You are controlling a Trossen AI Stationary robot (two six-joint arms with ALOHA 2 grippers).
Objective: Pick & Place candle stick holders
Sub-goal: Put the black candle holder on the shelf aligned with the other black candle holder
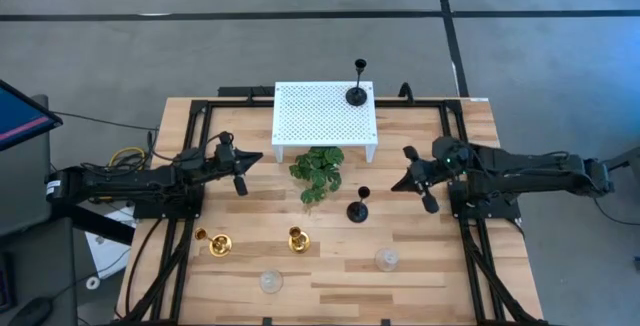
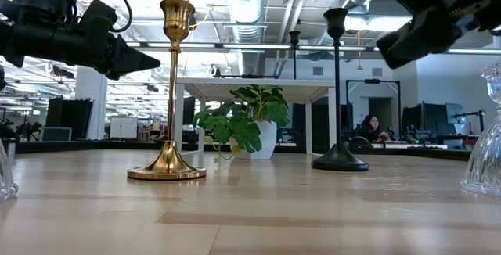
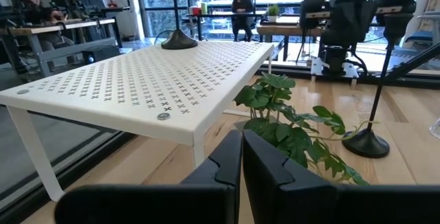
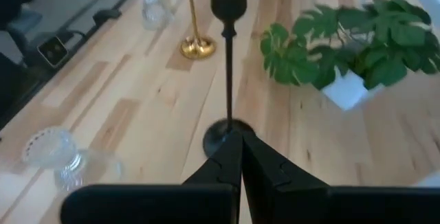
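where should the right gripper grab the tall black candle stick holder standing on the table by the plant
Grip the thin stem of the tall black candle stick holder around mid-height, coming in level from the right gripper side. It stands upright on a wide round base, and the stem is the only narrow part. The green leafy plant crowds its other side, so I'd avoid approaching from there.

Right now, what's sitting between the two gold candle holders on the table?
Nothing: in the high view, the strip of wooden table between the left gold holder and the right gold holder is bare.

No text, label, brand, number or sign can be read anywhere.
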